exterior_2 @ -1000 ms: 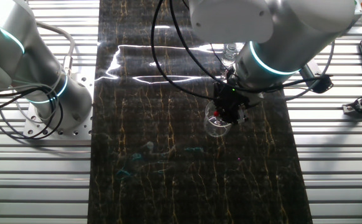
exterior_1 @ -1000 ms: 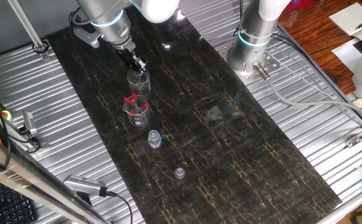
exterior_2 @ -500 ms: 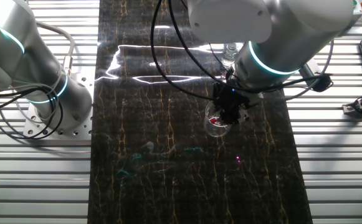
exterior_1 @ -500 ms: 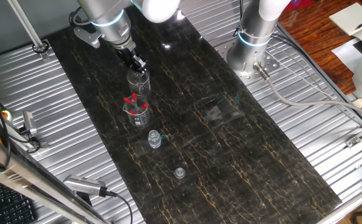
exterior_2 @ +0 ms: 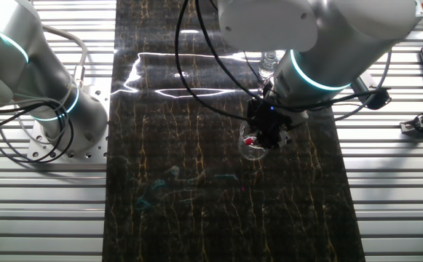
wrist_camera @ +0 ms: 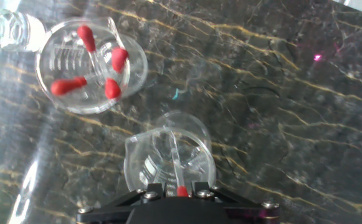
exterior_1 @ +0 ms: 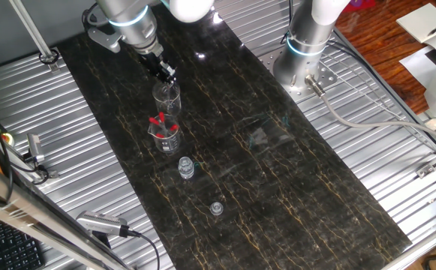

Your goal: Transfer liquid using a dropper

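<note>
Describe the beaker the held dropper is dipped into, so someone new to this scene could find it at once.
On the dark marble table strip, find the gripper. Directly under it stands a clear beaker with the held dropper reaching down inside. Its neighbour beaker holds four red-topped droppers; this one holds only the gripped one.

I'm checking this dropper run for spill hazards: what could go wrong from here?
The gripper is shut on a slim dropper with a red rubber top whose clear stem reaches into a clear glass beaker. A sideways move might catch the rim and tip it. A second glass beaker holding four red-topped droppers stands close by; a low swing could knock it. Squeezing harder might release liquid early.
</note>
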`<state>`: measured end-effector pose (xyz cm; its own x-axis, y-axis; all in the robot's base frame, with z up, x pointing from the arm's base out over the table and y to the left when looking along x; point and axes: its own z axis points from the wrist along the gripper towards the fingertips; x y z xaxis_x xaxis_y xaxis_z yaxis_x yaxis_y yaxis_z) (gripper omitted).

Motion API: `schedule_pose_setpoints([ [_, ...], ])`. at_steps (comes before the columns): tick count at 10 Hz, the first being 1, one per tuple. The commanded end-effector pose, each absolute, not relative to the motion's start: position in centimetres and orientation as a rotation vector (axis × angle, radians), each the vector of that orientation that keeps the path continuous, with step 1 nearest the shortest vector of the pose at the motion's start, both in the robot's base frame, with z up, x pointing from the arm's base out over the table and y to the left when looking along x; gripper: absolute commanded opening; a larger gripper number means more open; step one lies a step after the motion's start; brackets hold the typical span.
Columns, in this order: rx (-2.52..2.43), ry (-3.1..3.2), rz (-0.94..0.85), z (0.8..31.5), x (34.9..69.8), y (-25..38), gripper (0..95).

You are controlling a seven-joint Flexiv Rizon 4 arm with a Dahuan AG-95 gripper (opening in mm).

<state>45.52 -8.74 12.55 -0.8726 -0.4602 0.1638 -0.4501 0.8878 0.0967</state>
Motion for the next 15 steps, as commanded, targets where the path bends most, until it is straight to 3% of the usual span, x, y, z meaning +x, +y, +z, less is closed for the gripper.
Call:
schedule_pose_setpoints([
  [1,0.700,-2.874,-0.082,12.47,45.26,-8.85,19.0],
  [13,0.693,-2.885,-0.077,11.96,44.48,-8.74,19.0],
  [14,0.691,-2.886,-0.077,11.96,44.49,-8.74,0.0],
  [15,0.688,-2.888,-0.077,11.97,44.50,-8.75,0.0],
])
